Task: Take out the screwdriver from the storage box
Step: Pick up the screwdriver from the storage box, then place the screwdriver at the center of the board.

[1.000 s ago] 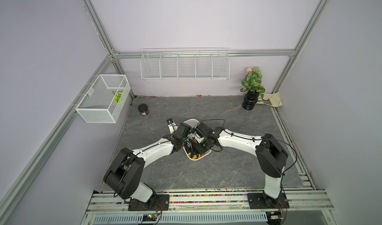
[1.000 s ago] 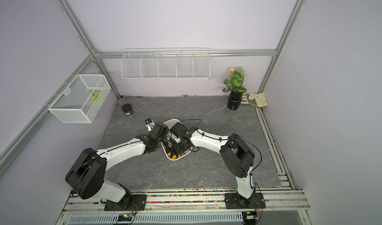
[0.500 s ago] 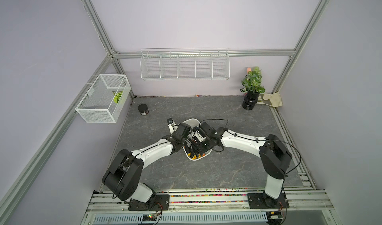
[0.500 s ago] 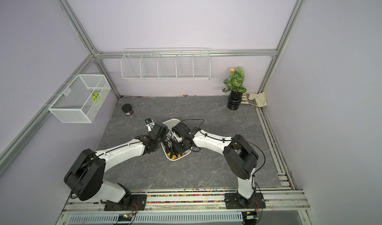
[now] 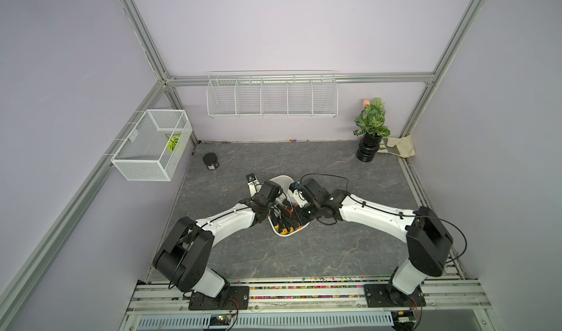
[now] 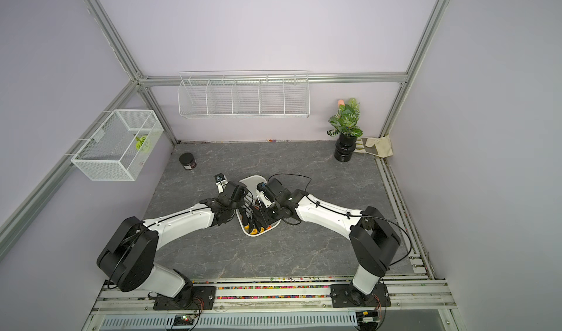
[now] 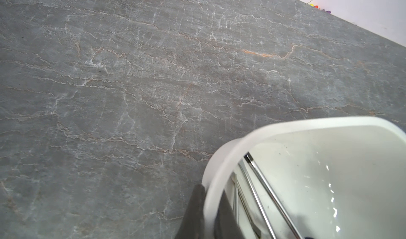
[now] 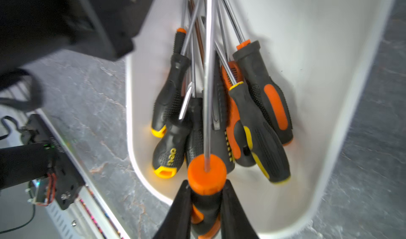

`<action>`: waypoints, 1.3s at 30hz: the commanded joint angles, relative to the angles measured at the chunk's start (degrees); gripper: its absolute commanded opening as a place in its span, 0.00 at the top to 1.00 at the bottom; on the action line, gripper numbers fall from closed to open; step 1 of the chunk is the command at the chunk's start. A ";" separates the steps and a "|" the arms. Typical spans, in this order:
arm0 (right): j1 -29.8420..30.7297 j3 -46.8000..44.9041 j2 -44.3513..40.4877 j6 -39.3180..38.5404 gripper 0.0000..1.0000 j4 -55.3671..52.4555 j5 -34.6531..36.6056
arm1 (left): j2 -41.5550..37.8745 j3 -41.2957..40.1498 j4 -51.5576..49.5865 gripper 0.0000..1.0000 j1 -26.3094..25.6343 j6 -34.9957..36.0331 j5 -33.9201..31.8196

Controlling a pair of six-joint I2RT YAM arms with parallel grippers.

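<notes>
Right gripper [image 8: 207,184] is clamped on the screwdriver [image 8: 206,172], one finger on each side of the black-and-orange handle just behind its round orange collar. The chrome shaft runs toward the camera, over the pile. The held screwdriver sits inside the outline of the storage box [image 8: 318,51], at its rounded end nearest the robot bases. Whether it touches the tools below, can't tell. Several other screwdrivers [image 8: 261,90] lie in the box with black-yellow and black-orange handles, all with handles toward that same end. One black-yellow handle [image 8: 169,156] carries yellow lettering that looks like "deli" seen upside down; no other writing is legible on the tools. Left gripper [image 7: 209,194] is pinched on the box's side wall, one dark finger outside the rim and one inside, with bare chrome shafts [image 7: 263,194] just beside the inner finger. In both top views the white storage box [image 5: 284,180] [image 6: 254,180] sits mid-table on the grey marble-pattern tabletop [image 5: 273,253], with both arms converging over it. A black jar [image 5: 210,161] stands near the back left; its label is too small to read. The mesh basket [image 5: 152,145] has a small tag, also unreadable. The wire rack [image 5: 272,96] is on the back wall, and a potted plant [image 5: 371,128] and cloth pouch [image 5: 398,145] are in the back right corner.
</notes>
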 commanded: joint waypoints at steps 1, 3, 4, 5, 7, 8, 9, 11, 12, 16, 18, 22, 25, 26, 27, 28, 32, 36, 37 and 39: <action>-0.14 -1.24 -4.93 1.09 1.00 -0.72 0.43 | 0.43 1.42 1.81 1.00 1.09 4.61 -0.46; -0.82 -2.26 -7.31 1.17 1.00 -1.59 1.16 | 0.42 1.38 2.22 1.00 1.69 7.01 0.07; -1.23 -2.82 -8.28 1.19 1.00 -1.92 1.43 | 0.41 1.39 2.29 1.00 2.01 8.00 1.08; -1.88 -3.60 -9.37 1.31 1.00 -2.15 1.82 | 0.41 1.42 2.50 1.00 2.37 9.17 2.08; -2.92 -5.31 -10.94 2.09 1.00 -2.98 3.87 | 0.34 1.40 2.65 1.00 2.84 11.19 2.94; -3.36 -6.05 -11.42 2.24 1.00 -3.55 5.17 | 0.13 1.52 2.61 1.00 2.99 12.16 3.21; -4.09 -6.92 -11.80 2.03 1.00 -3.90 5.66 | -0.14 1.40 2.50 1.00 3.20 13.12 3.31; -5.61 -9.05 -12.12 1.98 1.00 -3.63 5.59 | -0.77 1.31 2.56 1.00 3.37 14.64 3.62; -6.33 -10.25 -11.97 2.12 1.00 -3.01 5.30 | -1.04 1.43 2.30 1.00 3.49 15.44 3.67; -8.42 -13.81 -9.94 3.38 1.00 0.82 3.52 | -1.50 2.17 1.09 1.00 3.72 17.73 3.26; -8.87 -14.40 -8.02 3.87 1.00 2.57 3.30 | -1.60 2.12 1.05 1.00 4.08 18.34 4.06; -10.08 -14.22 -3.64 4.89 1.00 5.71 1.45 | -1.35 1.28 2.37 1.00 4.45 18.55 6.23; -10.89 -12.61 -0.63 5.51 1.00 7.02 -0.03 | -0.86 0.87 3.34 1.00 4.47 18.53 7.41; -10.96 -11.57 0.44 5.40 1.00 6.88 0.11 | -0.72 0.72 3.68 1.00 4.41 18.45 7.73; -11.16 -10.52 1.49 5.30 1.00 6.56 0.23 | -0.46 0.60 4.02 1.00 4.47 18.24 8.03; -11.32 -9.72 2.32 5.23 1.00 6.54 0.06 | -0.32 0.46 4.24 1.00 4.48 18.05 8.26; -12.82 -7.37 5.47 6.10 1.00 7.33 -1.94 | 0.59 0.02 5.11 1.00 4.48 17.78 8.72; -13.59 -6.08 7.93 7.00 1.00 7.59 -2.61 | 0.87 -0.43 5.56 1.00 4.46 17.77 8.79; -13.78 -5.99 8.33 7.13 1.00 7.41 -2.38 | 0.95 -0.48 5.75 1.00 4.48 17.84 8.76; -13.89 -5.81 9.37 7.12 1.00 6.91 -1.85 | 1.13 -0.63 5.99 1.00 4.39 18.01 8.77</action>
